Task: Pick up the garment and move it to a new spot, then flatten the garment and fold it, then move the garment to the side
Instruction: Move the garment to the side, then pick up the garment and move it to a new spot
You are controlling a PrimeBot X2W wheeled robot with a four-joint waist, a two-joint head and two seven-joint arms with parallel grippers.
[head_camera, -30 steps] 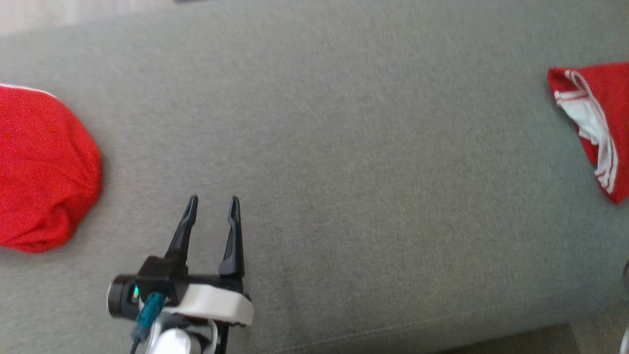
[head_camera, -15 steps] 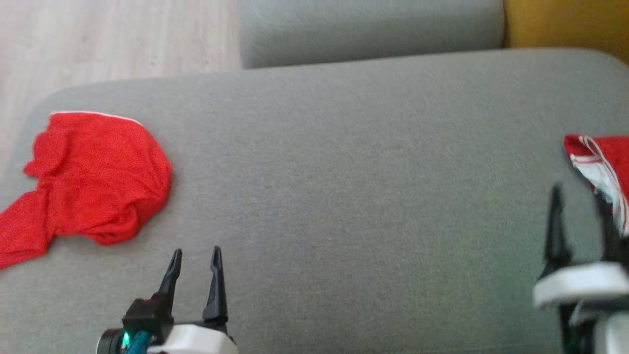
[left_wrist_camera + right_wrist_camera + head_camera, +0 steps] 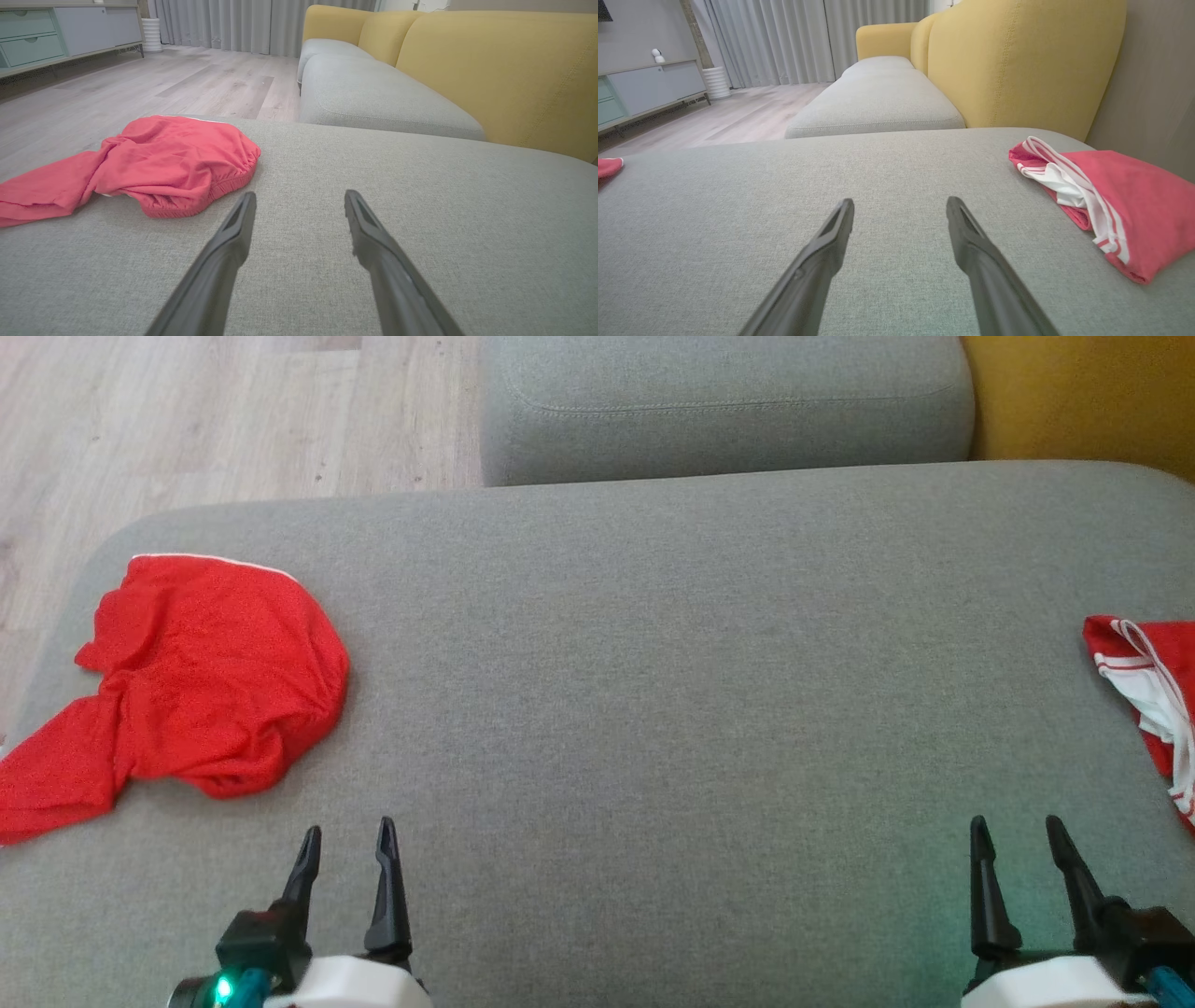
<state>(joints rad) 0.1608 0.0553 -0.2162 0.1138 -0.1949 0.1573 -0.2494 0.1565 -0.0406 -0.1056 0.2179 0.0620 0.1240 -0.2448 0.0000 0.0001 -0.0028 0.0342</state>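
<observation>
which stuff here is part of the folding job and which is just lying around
Job: crumpled red garment; left gripper and right gripper, both open, empty; grey cushion under them.
Lying about: folded red-and-white garment, probably already done; far grey cushion; yellow backrest.

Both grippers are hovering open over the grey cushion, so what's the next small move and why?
Probably swing the left gripper toward the crumpled red garment ahead on its left. Its jaws stand open and empty; that garment lies bunched nearest this arm, while the striped garment by the right gripper already looks folded.
</observation>
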